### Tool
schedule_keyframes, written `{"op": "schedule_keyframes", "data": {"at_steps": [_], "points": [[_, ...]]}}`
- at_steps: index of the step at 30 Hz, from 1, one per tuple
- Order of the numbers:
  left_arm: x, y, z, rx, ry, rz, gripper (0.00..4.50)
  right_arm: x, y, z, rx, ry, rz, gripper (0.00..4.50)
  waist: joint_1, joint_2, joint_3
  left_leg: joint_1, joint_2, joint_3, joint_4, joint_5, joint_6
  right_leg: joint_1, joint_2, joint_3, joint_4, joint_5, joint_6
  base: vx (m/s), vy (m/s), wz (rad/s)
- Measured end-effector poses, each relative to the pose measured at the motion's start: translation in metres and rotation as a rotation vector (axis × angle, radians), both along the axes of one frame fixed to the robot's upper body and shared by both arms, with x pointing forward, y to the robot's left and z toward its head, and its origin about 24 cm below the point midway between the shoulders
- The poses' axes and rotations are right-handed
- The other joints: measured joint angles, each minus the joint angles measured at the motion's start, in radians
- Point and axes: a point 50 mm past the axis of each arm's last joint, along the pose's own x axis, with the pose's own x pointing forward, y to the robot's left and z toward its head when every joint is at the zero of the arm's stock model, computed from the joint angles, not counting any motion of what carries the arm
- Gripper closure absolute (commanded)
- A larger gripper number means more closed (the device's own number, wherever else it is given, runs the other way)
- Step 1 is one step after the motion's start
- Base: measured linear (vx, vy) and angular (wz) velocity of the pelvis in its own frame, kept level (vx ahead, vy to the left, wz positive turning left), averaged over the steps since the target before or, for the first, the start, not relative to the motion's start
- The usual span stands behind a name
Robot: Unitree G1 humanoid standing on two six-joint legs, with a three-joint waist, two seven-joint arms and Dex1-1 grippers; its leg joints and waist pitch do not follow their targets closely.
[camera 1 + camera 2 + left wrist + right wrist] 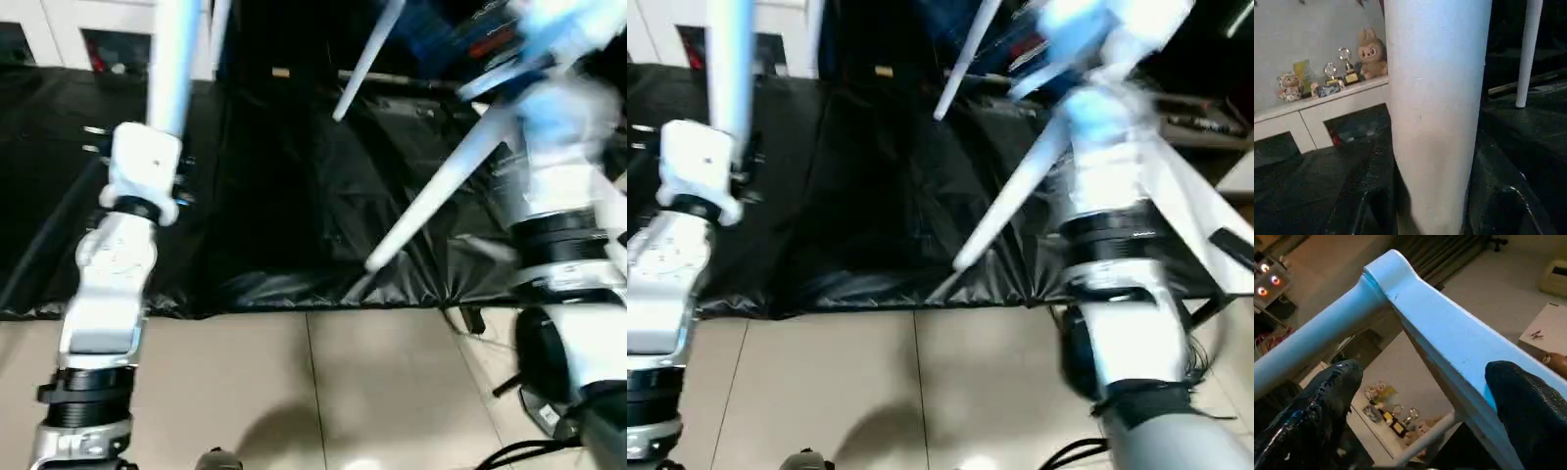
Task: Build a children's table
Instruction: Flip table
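Left gripper point(1425, 215): fingers closed around a white table leg point(1435, 107), which stands upright out of the grip toward 12 o'clock in the head views.

Right gripper point(1415, 396): black fingers point(1322, 401) spread wide, one on each side of the white tabletop's point(1449, 338) rim near a corner socket; cannot tell whether they touch it.

Tabletop is lifted at 1–2 o'clock, heavily blurred. An attached leg point(441, 181) slants down to the black sheet point(274, 196). Another leg point(367, 59) is at 12. Tan tiled floor point(294, 392) at 6.
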Motion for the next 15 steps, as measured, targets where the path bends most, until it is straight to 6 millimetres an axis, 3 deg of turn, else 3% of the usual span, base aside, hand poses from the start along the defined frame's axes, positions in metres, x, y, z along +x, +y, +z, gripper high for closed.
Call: {"op": "schedule_keyframes", "data": {"at_steps": [4, 8, 12, 15], "points": [[0.0, 0.002, -0.001, -0.006, 0.014, 0.02, 2.94, -0.001, 0.004, -0.005, -0.033, -0.01, 0.0, 0.0, -0.002, -0.001, 0.0, 0.0, 0.0, 0.002, 0.0, 0.0, 0.001, 0.0, 0.0, 0.001, -0.002, 0.0, 0.0, 0.0, 0.0, 0.0], [-0.002, 0.004, -0.003, -0.008, 0.015, 0.03, 2.94, -0.006, 0.009, -0.028, -0.028, 0.045, 0.03, 0.0, -0.001, -0.004, -0.001, 0.0, 0.0, 0.002, -0.002, 0.0, 0.001, 0.0, 0.0, 0.001, -0.002, -0.001, 0.001, 0.0, 0.0, 0.0], [-0.004, 0.006, -0.007, -0.016, 0.024, 0.042, 2.94, -0.017, 0.013, -0.072, 0.019, 0.218, 0.024, 0.0, -0.001, -0.008, -0.002, 0.004, 0.001, 0.003, -0.005, 0.0, 0.001, 0.003, 0.0, 0.001, -0.003, -0.002, 0.003, 0.0, 0.0, 0.0], [-0.006, 0.009, -0.011, -0.033, 0.034, 0.059, 2.94, -0.027, 0.014, -0.125, 0.066, 0.455, -0.003, 0.0, -0.004, -0.005, 0.0, 0.003, 0.0, 0.002, -0.006, 0.0, 0.001, 0.002, 0.0, 0.002, -0.005, 0.0, 0.005, 0.0, 0.0, 0.0]]}}
